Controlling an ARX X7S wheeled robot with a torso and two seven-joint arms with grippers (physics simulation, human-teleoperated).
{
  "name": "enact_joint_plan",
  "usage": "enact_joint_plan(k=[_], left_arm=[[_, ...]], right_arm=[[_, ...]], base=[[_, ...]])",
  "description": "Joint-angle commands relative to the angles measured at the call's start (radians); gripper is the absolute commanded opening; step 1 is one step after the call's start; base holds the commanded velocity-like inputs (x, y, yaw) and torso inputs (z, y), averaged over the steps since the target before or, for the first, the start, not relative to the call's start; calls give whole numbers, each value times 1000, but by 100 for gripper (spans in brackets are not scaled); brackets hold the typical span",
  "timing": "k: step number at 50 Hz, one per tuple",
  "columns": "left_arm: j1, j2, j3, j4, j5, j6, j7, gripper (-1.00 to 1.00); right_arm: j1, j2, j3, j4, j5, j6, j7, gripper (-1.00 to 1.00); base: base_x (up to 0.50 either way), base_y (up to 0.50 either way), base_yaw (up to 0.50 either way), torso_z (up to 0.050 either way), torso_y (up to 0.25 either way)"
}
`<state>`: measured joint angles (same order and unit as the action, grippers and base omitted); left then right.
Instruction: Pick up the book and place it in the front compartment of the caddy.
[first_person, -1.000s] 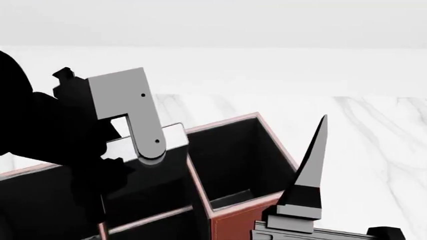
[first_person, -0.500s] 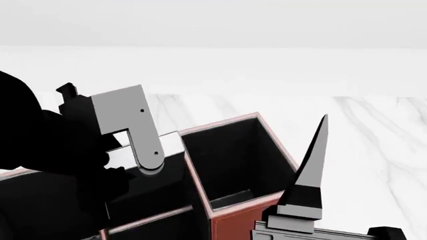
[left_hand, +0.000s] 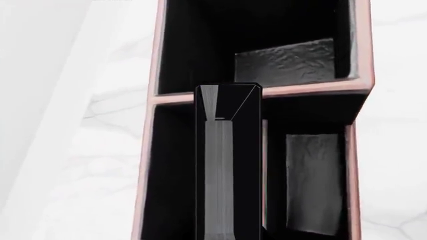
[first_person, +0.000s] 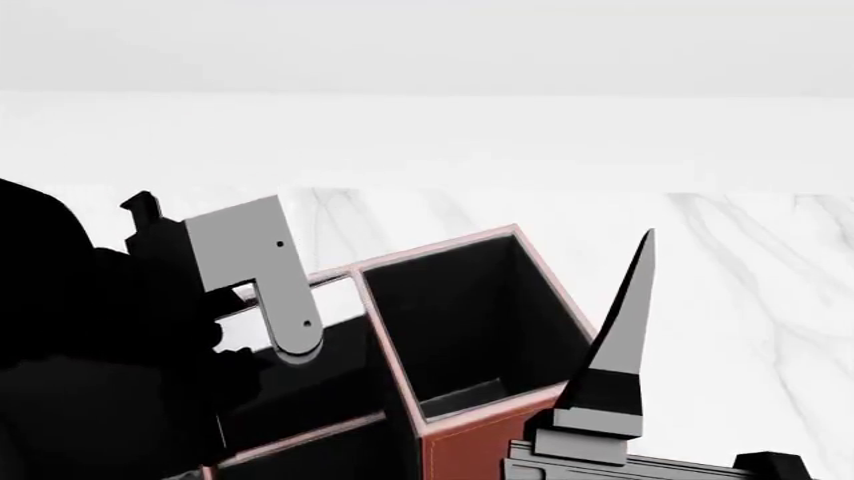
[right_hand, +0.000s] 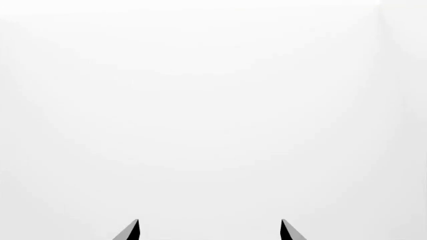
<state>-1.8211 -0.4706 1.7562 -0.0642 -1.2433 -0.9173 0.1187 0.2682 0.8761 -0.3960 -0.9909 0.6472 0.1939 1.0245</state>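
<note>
The caddy (first_person: 467, 452) is a reddish-brown box with pale pink rims and black compartments, low in the head view. My left gripper (first_person: 288, 342) is shut on the black book (first_person: 334, 298), whose white strip shows just under the caddy's far rim. In the left wrist view the book (left_hand: 227, 160) stands edge-on and reaches down into a compartment beside a pink divider (left_hand: 264, 165) of the caddy (left_hand: 313, 89). The fingers themselves are hidden there. My right gripper (first_person: 625, 330) points upward beside the caddy's near right corner. It is open (right_hand: 209, 229) and faces blank white.
White marble tabletop (first_person: 721, 280) surrounds the caddy, with a pale wall behind. The compartment (first_person: 467, 330) right of the book holds nothing visible. My black left arm (first_person: 80, 340) covers the caddy's left part.
My left gripper has sunk lower and slightly left, taking the book deeper into the caddy; its white strip now sits below the rim. The right arm has not moved.
</note>
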Motion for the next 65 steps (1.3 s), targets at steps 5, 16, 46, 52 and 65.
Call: enact_joint_plan(k=[5, 16, 46, 52, 65], left_arm=[[33, 25, -33, -43, 68, 53, 23, -100], [61, 30, -26, -64, 89, 76, 28, -100], [133, 46, 0, -144, 156, 148, 66, -100], [151, 54, 7, -174, 172, 164, 76, -100], [208, 71, 13, -251, 217, 238, 102, -100]], right_arm=[[-11, -12, 21, 0, -19, -17, -23, 100], [-6, -7, 19, -3, -14, -17, -16, 100], [16, -11, -3, 4, -15, -12, -13, 100], [18, -10, -7, 5, -16, -9, -12, 100], [22, -15, -21, 10, -26, -6, -14, 100]], base=[[0, 0, 0, 0, 0], [0, 0, 0, 0, 2], [0, 0, 0, 0, 1], [0, 0, 0, 0, 2], [0, 0, 0, 0, 2]])
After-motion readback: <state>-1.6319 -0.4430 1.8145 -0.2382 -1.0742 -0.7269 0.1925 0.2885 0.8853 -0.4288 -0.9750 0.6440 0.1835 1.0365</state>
